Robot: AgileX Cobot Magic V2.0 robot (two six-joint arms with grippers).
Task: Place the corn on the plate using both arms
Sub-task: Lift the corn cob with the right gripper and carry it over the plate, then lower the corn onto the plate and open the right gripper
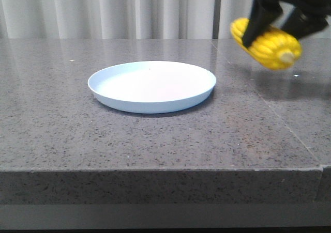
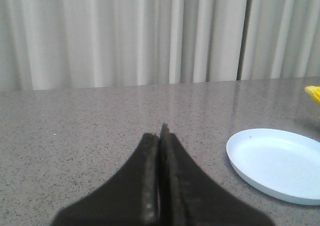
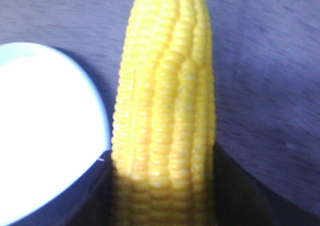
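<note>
Above table (image 1: 155, 140), right of plate (image 1: 151, 86): my right gripper (image 1: 274, 22) clamped on corn (image 1: 266, 44), cob lifted clear of surface, tilted, pale stub end facing camera. Plate sits bare mid-table, corn apart from it. My left gripper (image 2: 160, 136) pressed closed on nothing, high over table, plate to its side.

Low front view faces curtains; both wrist views share its plate (image 1: 151, 86).
</note>
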